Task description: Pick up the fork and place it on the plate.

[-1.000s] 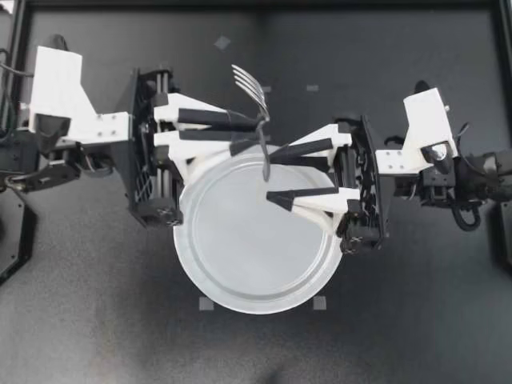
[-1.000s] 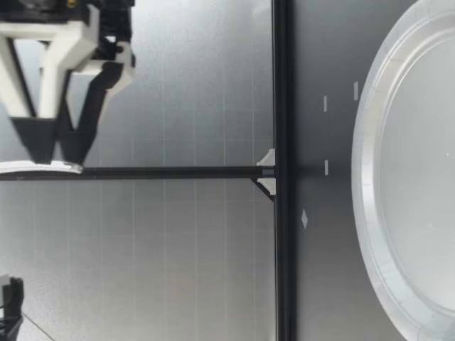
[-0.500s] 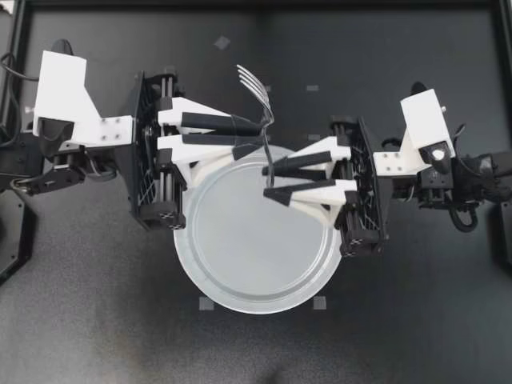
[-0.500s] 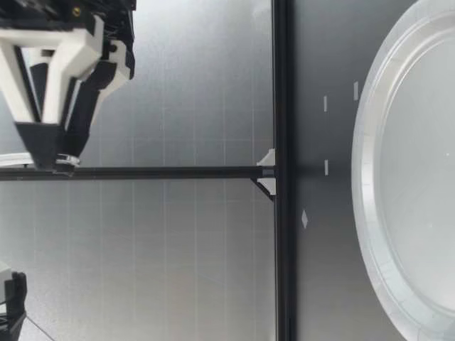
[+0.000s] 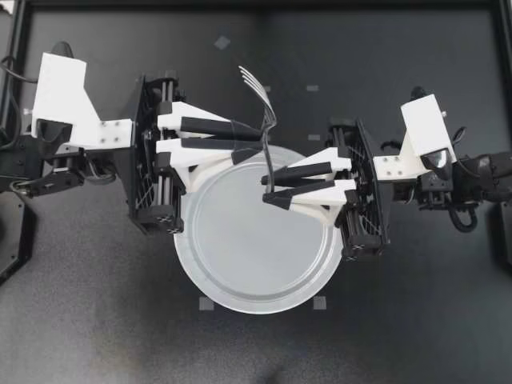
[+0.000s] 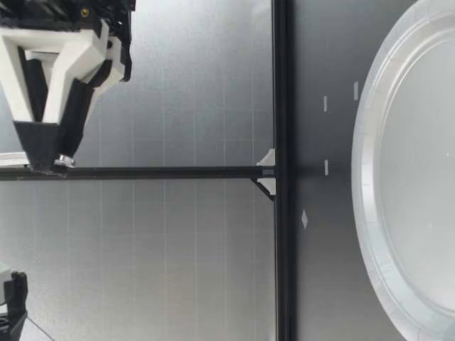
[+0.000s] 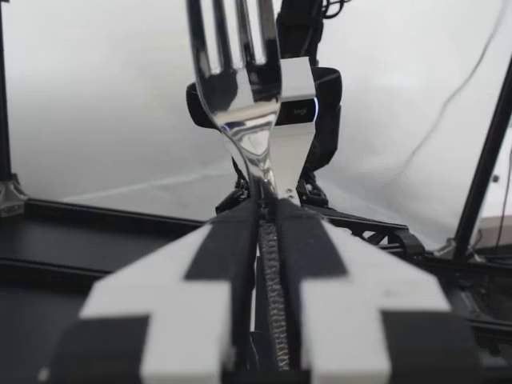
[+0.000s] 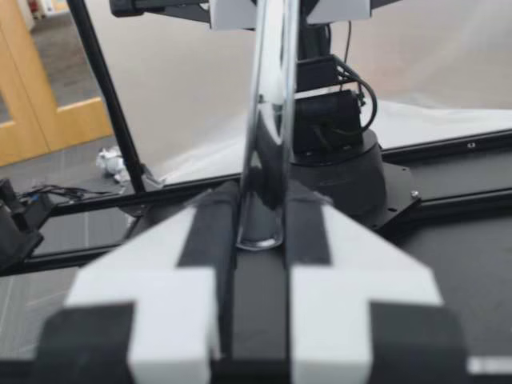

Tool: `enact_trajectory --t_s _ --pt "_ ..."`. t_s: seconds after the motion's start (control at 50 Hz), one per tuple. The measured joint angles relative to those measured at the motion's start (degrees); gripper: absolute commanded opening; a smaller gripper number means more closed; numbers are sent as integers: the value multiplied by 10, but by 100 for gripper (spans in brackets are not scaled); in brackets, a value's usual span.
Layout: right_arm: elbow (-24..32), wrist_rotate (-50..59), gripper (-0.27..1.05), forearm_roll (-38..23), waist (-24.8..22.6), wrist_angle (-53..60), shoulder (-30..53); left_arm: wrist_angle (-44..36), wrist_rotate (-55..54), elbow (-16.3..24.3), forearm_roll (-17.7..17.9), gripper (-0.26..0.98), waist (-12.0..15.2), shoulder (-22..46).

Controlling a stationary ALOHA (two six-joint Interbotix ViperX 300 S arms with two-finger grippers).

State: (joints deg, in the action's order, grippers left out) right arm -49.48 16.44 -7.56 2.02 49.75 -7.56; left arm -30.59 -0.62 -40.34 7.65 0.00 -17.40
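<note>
- My left gripper (image 5: 260, 138) reaches in from the left with its jaws clenched on the fork (image 5: 267, 160). It holds the neck, just below the tines.
- In the left wrist view the two black pads press the shaft from both sides. The tines rise above the fingertips, leaning back toward the camera.
- The fork is held in the air between the two grippers, not lying on anything. Its long axis runs near to far, tilted a little so the head leans left.
- The tines point to the far side, out beyond the far rim of the plate (image 5: 256, 310) and over the dark table (image 5: 400, 336). The handle end points to the near side and hangs over the far part of the plate.
- The round white plate sits flat on the table in the middle, under both sets of fingertips.
- My right gripper (image 5: 266, 190) comes in from the right with its jaws clamped on the handle's tip, nearer than the left gripper's hold.
- The right wrist view shows the handle pinched between both pads and running straight ahead.
- In the low view this gripper hangs well above the table.
</note>
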Motion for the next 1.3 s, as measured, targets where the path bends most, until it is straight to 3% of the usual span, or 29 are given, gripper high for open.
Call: enact_trajectory --t_s 0.14,0.16,0.22,0.28,0.5,0.72,0.92,1.1,1.3 --pt "1 -4 8 -2 0 0 2 20 -1 -3 2 46 0 0" --pt "1 -5 8 -3 -1 0 1 25 -1 -4 4 58 1 1" --pt "1 -4 8 -3 -2 1 4 33 -2 -4 3 79 2 1" --pt "1 -5 8 -3 -1 0 4 36 -3 -5 2 89 1 1" --pt "-12 -36 8 -3 6 -74 -30 39 0 -26 1 83 2 -5" --pt "-10 -42 8 2 8 -461 -172 39 -4 -108 2 83 1 -86" --pt "-5 -3 8 49 -41 -763 -233 39 -8 -158 2 83 2 -130" --pt "-53 73 8 105 -120 -819 -220 39 -10 -164 4 83 2 -122" --pt "-114 185 8 98 -171 -738 -198 37 -5 -164 4 83 2 -118"
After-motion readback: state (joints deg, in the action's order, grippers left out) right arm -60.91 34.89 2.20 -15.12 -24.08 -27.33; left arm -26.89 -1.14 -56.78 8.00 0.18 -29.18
